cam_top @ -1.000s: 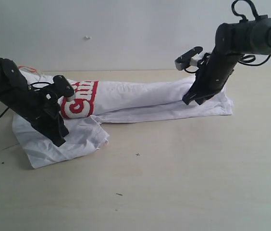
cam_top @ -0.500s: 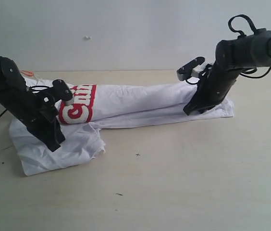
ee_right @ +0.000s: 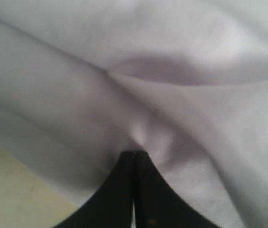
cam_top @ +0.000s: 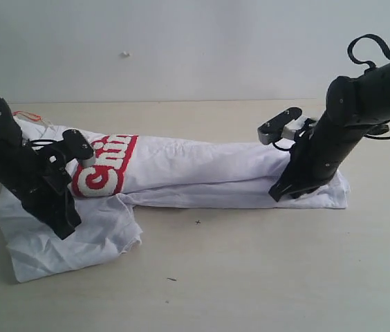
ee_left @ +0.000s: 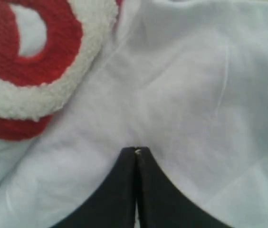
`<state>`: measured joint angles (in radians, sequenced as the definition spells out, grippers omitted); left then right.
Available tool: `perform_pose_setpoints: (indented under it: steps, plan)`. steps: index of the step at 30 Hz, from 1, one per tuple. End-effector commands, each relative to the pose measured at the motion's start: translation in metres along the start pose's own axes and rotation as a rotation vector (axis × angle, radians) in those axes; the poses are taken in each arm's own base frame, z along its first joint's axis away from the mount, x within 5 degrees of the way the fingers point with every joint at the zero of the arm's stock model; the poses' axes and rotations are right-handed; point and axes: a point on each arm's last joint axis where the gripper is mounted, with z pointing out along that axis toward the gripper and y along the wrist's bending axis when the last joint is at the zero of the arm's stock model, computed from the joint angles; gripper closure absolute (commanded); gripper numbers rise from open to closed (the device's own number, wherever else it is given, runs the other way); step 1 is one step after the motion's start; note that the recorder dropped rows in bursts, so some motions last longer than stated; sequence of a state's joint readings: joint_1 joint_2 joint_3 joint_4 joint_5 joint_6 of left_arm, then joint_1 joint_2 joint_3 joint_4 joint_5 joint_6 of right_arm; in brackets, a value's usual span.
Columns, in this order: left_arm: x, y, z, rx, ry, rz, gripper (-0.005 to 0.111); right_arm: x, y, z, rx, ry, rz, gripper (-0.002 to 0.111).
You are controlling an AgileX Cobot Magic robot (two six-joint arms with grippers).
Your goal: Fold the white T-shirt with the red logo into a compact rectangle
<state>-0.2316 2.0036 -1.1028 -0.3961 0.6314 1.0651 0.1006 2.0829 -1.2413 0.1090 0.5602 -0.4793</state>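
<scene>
The white T-shirt (cam_top: 202, 162) lies stretched into a long band across the table, with one sleeve bunched at the left (cam_top: 77, 235). The red logo (cam_top: 104, 166) shows near its left end, and part of it fills a corner of the left wrist view (ee_left: 29, 57). My left gripper (cam_top: 66, 228) (ee_left: 136, 151) is shut, pinching white cloth just below the logo. At the shirt's hem end, my right gripper (cam_top: 279, 195) (ee_right: 135, 153) is shut against a puckered fold. An orange neck tag (cam_top: 24, 115) peeks out behind the left arm.
A pale wooden table (cam_top: 250, 277) carries the shirt, and a plain white wall (cam_top: 195, 41) stands close behind it. A strip of bare table (ee_right: 5, 194) shows beside the hem in the right wrist view. Small dark specks (cam_top: 198, 222) dot the surface.
Both grippers have moved toward the table's front and apart, left one leftward, right one rightward and lower. The shirt has come with them and is pulled longer.
</scene>
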Motion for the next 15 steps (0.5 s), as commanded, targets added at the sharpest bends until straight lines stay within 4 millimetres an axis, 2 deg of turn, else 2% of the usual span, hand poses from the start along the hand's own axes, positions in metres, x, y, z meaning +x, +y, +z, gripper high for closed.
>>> perform_pose_setpoints:
  steps: [1,3,7,9,10,13,15]
  plan:
    - [0.012,-0.013,-0.009,0.019,0.006,-0.018,0.107,0.019,0.016,-0.014,-0.033,0.047,0.008,0.108]
    - [0.017,-0.019,-0.013,0.032,0.022,-0.008,0.107,0.026,0.019,-0.022,-0.031,0.050,0.012,0.108]
    - [0.029,-0.031,-0.006,0.074,0.060,-0.017,0.107,0.040,0.025,-0.029,-0.042,0.079,0.021,0.108]
    - [0.028,-0.046,-0.001,0.111,0.092,0.018,0.107,0.048,0.029,-0.035,-0.052,0.087,0.028,0.108]
    - [0.025,-0.055,-0.001,0.136,0.106,0.026,0.107,0.051,0.032,-0.043,-0.068,0.093,0.020,0.108]
    - [0.024,-0.063,-0.010,0.131,0.110,0.016,0.107,0.052,0.035,-0.065,-0.078,0.081,0.015,0.108]
    - [0.028,-0.069,-0.024,0.106,0.092,0.036,0.107,0.054,0.037,-0.086,-0.064,0.038,-0.008,0.108]
